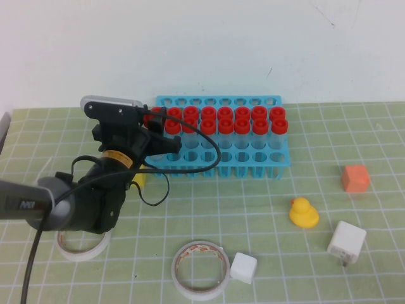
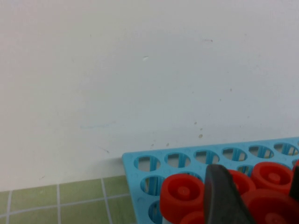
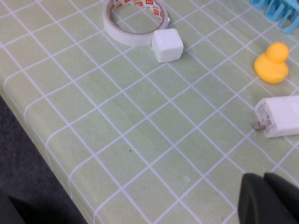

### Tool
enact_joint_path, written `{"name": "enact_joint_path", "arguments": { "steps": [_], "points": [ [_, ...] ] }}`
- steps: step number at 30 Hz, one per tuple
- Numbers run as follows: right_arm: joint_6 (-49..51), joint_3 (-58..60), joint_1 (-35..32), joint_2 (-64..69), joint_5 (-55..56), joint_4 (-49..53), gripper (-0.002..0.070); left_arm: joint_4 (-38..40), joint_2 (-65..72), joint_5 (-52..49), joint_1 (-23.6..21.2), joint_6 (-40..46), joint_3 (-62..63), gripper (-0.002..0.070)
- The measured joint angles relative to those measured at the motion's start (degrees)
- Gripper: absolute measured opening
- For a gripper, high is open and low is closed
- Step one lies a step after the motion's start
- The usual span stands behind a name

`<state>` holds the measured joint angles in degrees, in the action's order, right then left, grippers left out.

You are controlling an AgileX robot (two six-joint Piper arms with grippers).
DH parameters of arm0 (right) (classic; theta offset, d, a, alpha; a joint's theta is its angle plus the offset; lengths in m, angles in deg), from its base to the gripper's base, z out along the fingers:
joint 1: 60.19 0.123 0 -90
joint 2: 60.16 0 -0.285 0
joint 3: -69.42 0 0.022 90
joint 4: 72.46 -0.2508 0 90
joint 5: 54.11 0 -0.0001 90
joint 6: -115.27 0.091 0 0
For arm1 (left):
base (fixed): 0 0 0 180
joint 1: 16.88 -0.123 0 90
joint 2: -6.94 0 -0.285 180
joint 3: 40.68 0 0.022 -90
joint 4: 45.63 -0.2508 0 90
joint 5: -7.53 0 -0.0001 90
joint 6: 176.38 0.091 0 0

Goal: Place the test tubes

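The left gripper [image 1: 155,123] has its fingers [image 2: 224,196] holding a red-capped test tube [image 2: 268,205] upright, the blue rack [image 1: 221,101] and its holes are straight below them, and the shut right gripper [image 3: 266,198] sits far away.

We're looking at a robotics lab bench here: a blue tube rack [image 1: 221,166] holding rows of red-capped test tubes [image 1: 225,123] stands on a green gridded mat [image 1: 253,209], with a bare white wall [image 1: 253,44] right behind the rack. In front of the rack lie odd practice props: a tape roll [image 1: 201,248], a yellow rubber duck [image 1: 303,213], an orange cube [image 1: 355,178] and a white charger [image 1: 347,242].
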<state>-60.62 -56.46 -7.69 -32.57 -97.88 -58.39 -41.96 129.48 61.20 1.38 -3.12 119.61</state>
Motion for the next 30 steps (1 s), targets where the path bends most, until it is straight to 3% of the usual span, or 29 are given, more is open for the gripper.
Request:
{"name": "enact_joint_path", "arguments": {
  "steps": [30],
  "points": [
    [0.0,0.0,0.0,0.0,0.0,0.0,-0.0001,0.0,0.24,-1.31,0.0,0.45,0.74,0.0256]
  ]
}}
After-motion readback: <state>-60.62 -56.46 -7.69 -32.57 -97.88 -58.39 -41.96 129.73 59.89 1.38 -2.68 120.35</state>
